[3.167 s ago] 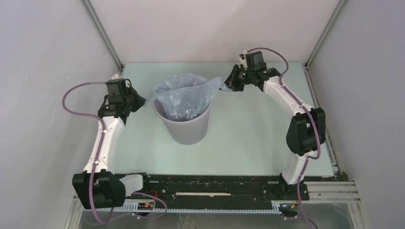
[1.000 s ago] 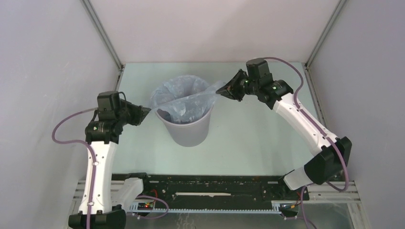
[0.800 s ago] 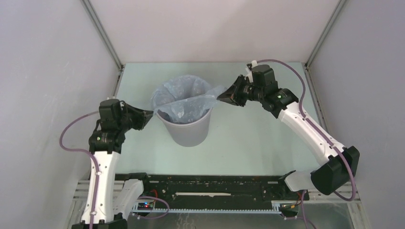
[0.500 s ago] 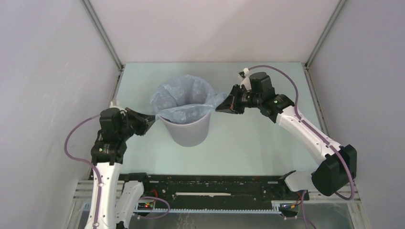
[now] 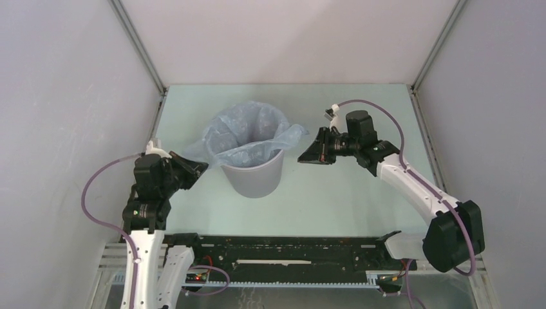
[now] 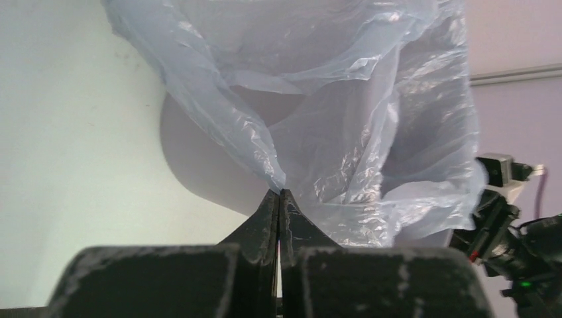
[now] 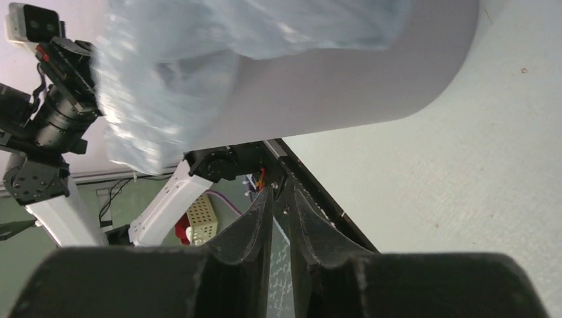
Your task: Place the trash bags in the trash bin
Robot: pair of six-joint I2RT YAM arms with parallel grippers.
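Pale green worktop (image 5: 360,193), plain grey-white walls (image 5: 64,96) on three sides. Trash bin (image 5: 255,179) upright mid-worktop, trash bag (image 5: 248,132) inside it, film spilling over the rim. Left gripper (image 5: 201,168) clamped on the bag's left edge. Right gripper (image 5: 302,158) slightly apart, empty, just beside the bin.

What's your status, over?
Left gripper shut on trash bag edge. Right gripper open, off bag. Bag sits in trash bin, draped over rim. Nothing blocking.

Overhead camera looks down — wrist views closely face the bin (image 5: 254,180).
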